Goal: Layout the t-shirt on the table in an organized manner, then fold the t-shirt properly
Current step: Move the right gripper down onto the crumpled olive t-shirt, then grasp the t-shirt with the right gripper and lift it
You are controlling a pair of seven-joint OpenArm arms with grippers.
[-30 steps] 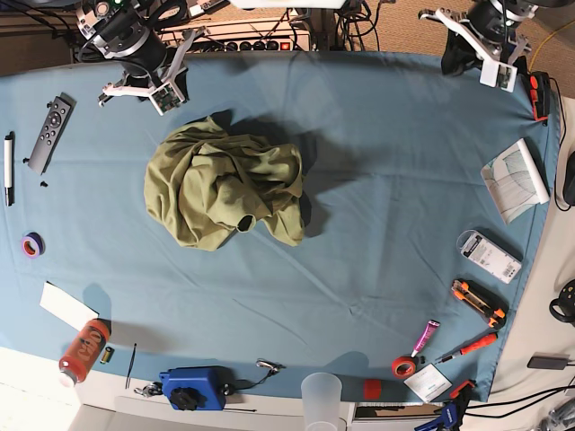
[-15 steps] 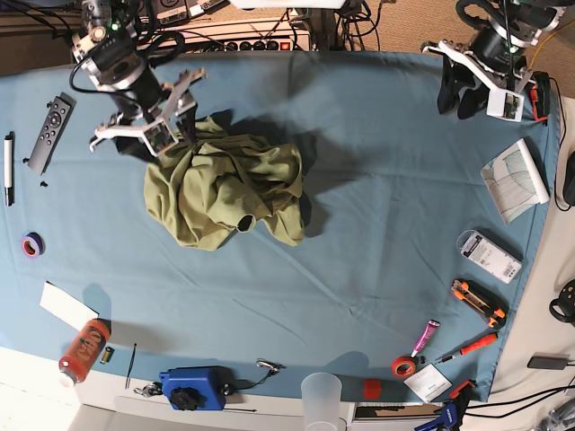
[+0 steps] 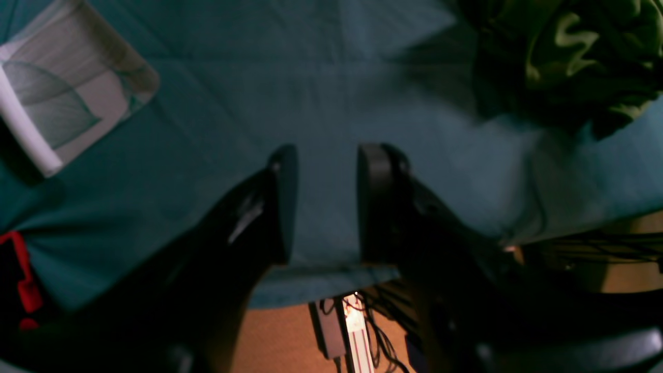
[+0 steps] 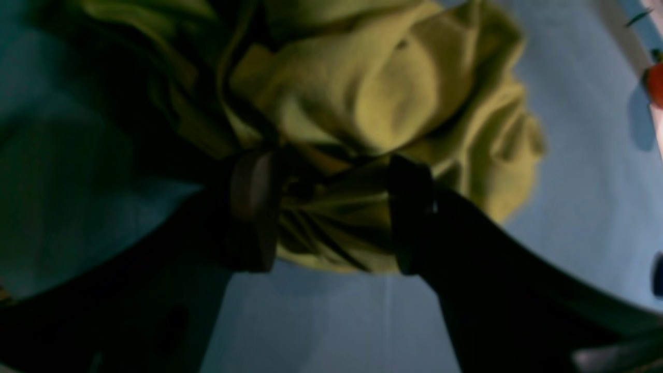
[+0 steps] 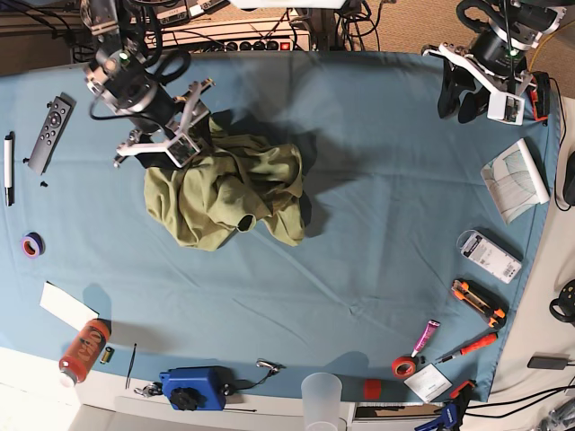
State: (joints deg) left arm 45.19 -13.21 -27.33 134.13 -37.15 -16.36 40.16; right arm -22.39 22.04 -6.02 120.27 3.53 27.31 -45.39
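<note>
Right hand [image 5: 184, 121] is coming down over the shirt's [image 5: 225, 191] 11 o'clock edge, wide, straddling a fold | shirt bunched left of desk [image 5: 377, 224] centre | left hand [image 5: 472, 85] half-spread, empty, far at 2 o'clock

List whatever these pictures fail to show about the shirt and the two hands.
- t-shirt: crumpled in a heap in the base view, so its sleeves, neck and tag are buried in folds.
- right hand: open around a fold in the right wrist view; blur and shadow hide whether the pads touch cloth.
- left hand: open over the table edge in the left wrist view; its body is lost in darkness.
</note>
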